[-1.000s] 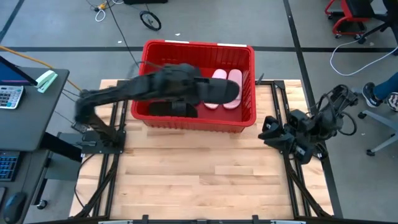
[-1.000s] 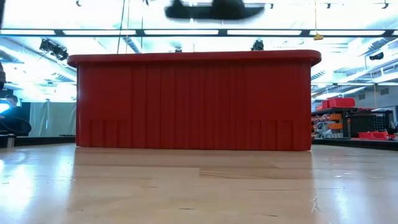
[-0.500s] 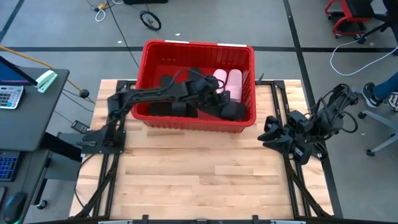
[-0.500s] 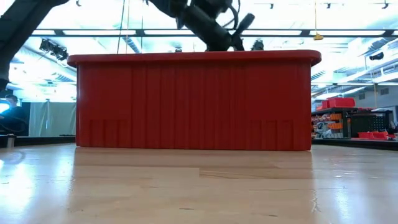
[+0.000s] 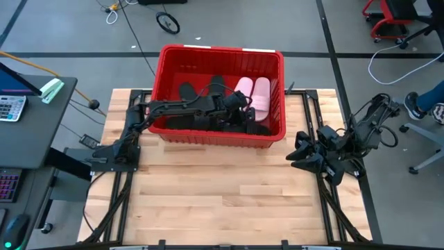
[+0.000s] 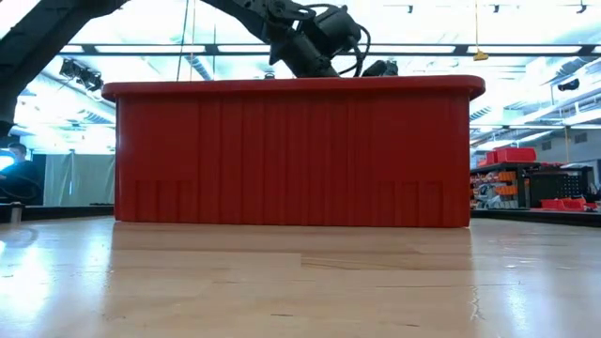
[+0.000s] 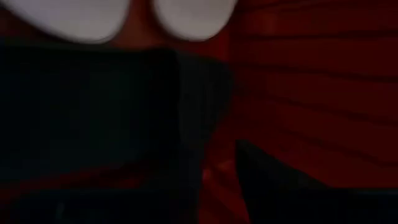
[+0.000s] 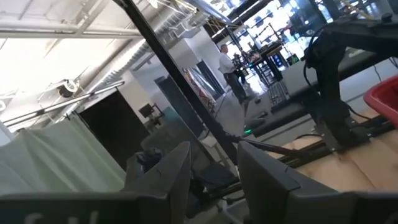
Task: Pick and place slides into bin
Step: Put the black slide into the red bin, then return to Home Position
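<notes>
The red bin (image 5: pixel 222 50) stands at the table's far middle. Two pale pink slides (image 5: pixel 251 96) lie side by side at its right, and black slides (image 5: pixel 186 90) lie at its left. My left gripper (image 5: pixel 241 119) reaches down inside the bin, just near of the pink slides, open beside a black slide (image 7: pixel 118 112). The pink slides' ends (image 7: pixel 74 18) show beyond it. In the low view the bin's wall (image 6: pixel 291 160) hides the gripper, and only the wrist (image 6: pixel 315 42) shows above the rim. My right gripper (image 5: pixel 294 151) is partly open and empty at the table's right edge. My left gripper is open low inside the bin, coming slanting down from the table's left. The view there is dark, so I cannot tell which part of the slide the fingers are beside. The slide sits down among the other black slides by the bin's near wall.
The bin's right wall (image 7: pixel 311 74) stands close beside the left gripper. Bare wooden tabletop (image 5: pixel 222 187) lies near of the bin. A desk with a calculator (image 5: pixel 10 107) stands off the table's left. People show far off in the room (image 8: pixel 227 59).
My left gripper has swung from high over the bin toward its near right part and gone down inside it with the black slide. The slide, carried above the rim before, is now low in the bin beside the pink slides.
</notes>
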Motion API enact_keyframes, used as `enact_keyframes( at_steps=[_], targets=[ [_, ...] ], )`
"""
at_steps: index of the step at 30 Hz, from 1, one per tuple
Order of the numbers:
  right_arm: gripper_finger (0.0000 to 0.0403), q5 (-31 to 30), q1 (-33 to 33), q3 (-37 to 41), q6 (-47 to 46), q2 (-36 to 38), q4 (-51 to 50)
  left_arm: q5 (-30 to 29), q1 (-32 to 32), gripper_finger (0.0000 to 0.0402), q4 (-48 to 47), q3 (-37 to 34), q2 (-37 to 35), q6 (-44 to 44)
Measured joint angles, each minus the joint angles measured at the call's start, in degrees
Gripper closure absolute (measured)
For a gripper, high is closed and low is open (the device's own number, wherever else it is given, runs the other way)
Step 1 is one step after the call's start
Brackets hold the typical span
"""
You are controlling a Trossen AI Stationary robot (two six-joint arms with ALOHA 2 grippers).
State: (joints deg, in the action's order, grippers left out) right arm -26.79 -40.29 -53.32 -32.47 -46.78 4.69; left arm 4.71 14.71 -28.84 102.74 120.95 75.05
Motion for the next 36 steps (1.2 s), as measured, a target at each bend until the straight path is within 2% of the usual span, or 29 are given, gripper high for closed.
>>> enact_keyframes(
  at_steps=[8,13,16,23,27,32,36],
  targets=[
    [0.0264,1.7,0.0,0.0,-1.1,0.1,-0.9,0.7,1.8,0.0237,-4.4,0.0,-0.7,-5.9],
    [0.0264,3.1,-0.1,0.0,-1.1,1.3,-2.0,8.7,3.7,0.0227,-5.0,1.2,-3.2,-13.7],
    [0.0264,3.9,-0.1,0.0,-1.8,3.4,-4.9,8.5,4.2,0.0231,-8.5,3.4,-6.3,-19.1],
    [0.0264,4.9,-0.1,0.0,-1.7,10.6,-19.1,1.5,4.2,0.0249,-22.2,11.3,-15.7,-34.0],
    [0.0264,2.8,-0.1,0.0,-1.6,13.4,-30.7,-7.9,2.9,0.0257,-30.6,13.8,-22.6,-42.2],
    [0.0264,-3.6,-0.1,0.0,2.7,16.4,-35.9,-21.0,2.2,0.0263,-43.2,14.0,-32.1,-44.4],
    [0.0264,-3.7,-0.1,0.3,9.6,19.8,-35.6,-22.3,2.6,0.0264,-51.5,14.0,-38.9,-40.7]
  ],
)
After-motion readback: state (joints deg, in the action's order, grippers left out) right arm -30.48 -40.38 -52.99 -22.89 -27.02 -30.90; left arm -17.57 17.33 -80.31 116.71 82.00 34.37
